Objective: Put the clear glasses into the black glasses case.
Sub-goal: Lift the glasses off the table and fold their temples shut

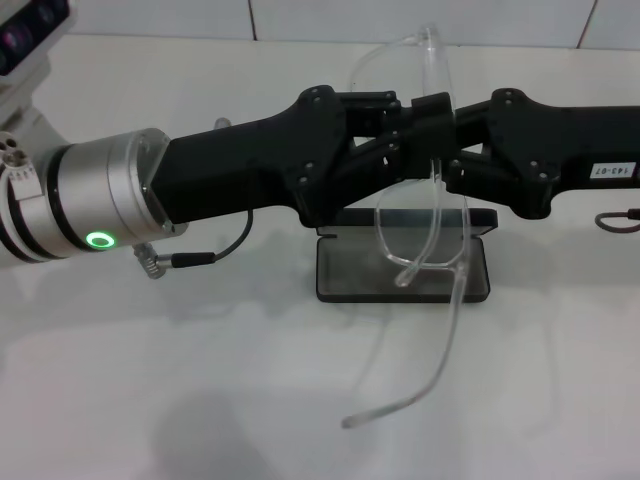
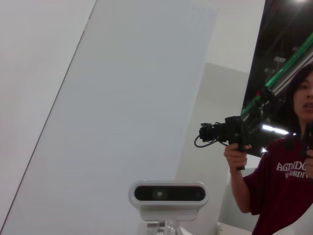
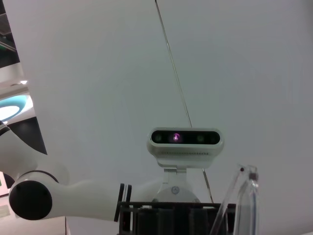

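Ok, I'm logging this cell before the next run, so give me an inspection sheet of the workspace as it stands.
Surface: white table, bare where visible.
Job's things: clear glasses held in the air, arms unfolded, above the black glasses case, which lies open on the table.
Clutter: nothing seen.
Grippers: left gripper and right gripper meet at the glasses' front from either side, both shut on them.
Cables: black cable looping under the left arm; grey loop by the right arm.
Surroundings: white wall; person holding a camera.

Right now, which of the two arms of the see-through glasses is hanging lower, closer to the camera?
The clear glasses' long near temple arm, curving over the white table; the other ends over the case.
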Robot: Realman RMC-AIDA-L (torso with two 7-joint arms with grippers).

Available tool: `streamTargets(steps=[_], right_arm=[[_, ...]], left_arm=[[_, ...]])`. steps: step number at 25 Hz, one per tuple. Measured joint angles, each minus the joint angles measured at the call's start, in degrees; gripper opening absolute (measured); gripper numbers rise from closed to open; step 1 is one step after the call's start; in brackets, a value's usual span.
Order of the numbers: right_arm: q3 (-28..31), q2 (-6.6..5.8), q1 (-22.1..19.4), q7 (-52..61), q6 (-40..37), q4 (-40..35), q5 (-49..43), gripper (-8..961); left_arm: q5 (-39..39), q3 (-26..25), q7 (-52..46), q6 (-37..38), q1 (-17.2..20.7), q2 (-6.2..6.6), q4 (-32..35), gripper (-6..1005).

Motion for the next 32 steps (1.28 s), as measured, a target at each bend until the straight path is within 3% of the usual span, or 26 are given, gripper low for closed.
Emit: streamTargets(steps=[8,15,20,24,32], right_arm=[[2.01,-0.39,-1.43,-0.07,-0.41,-0.03,0.58,112],[13.99,-0.57,-3.79,-0.07,-9.53,0.22,4.12,113],[19.62,-0.63,-5.53,-2.15,-14.99,2.8,11.26,113],[19.8,-0.58,-5.43,-7.64,-16.43,9.03,16.65,113],[19.8,-0.37,-3.15,-14.85,-16.31,19.24,22.92,114]], left_arm=[[-1.32,-0.16,0.01,4.54,0.75,0.41,0.52,101],[-2.68,-4.3,-0.19,9.71,3.45,1.43,0.83,97],[-1.4,-3.82,-0.06,9.9,3.74,1.06,0.72,93],[1.28,-1.16,0.0,9.92,1.76,0.35,0.36,91],[0.03,9.88,2.64,9.95,-1.56,0.08,0.63,86]])
